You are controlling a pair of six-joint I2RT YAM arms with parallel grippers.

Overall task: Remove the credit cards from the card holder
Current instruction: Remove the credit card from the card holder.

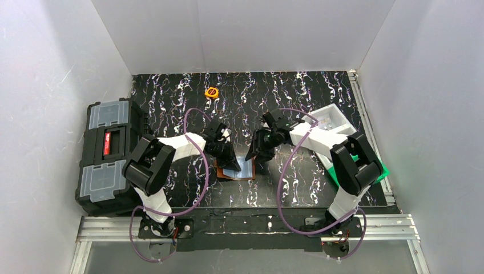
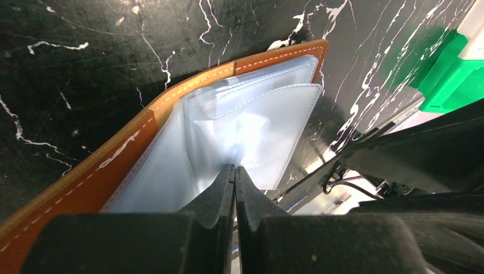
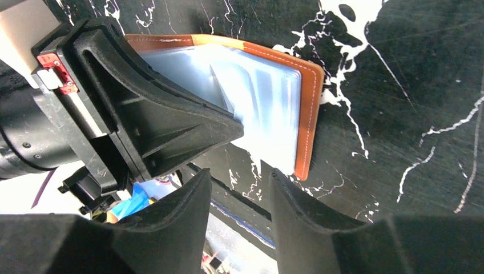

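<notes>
The card holder (image 1: 244,170) lies open on the black marbled table, brown leather outside and pale clear pockets (image 2: 268,114) inside. My left gripper (image 2: 235,169) is shut, its tips pinching a clear pocket leaf and holding it up from the card holder (image 2: 85,188). In the right wrist view the left gripper's fingers (image 3: 171,123) press onto the pockets of the card holder (image 3: 308,97). My right gripper (image 3: 238,172) hovers just beside the holder's right edge, jaws apart with nothing between them. No credit cards can be made out; the pockets hide whatever is inside.
A big black toolbox (image 1: 108,157) with grey lids sits at the table's left edge. A green bin (image 1: 371,165) with a white box (image 1: 334,119) stands at the right. A small round orange object (image 1: 212,91) lies at the back.
</notes>
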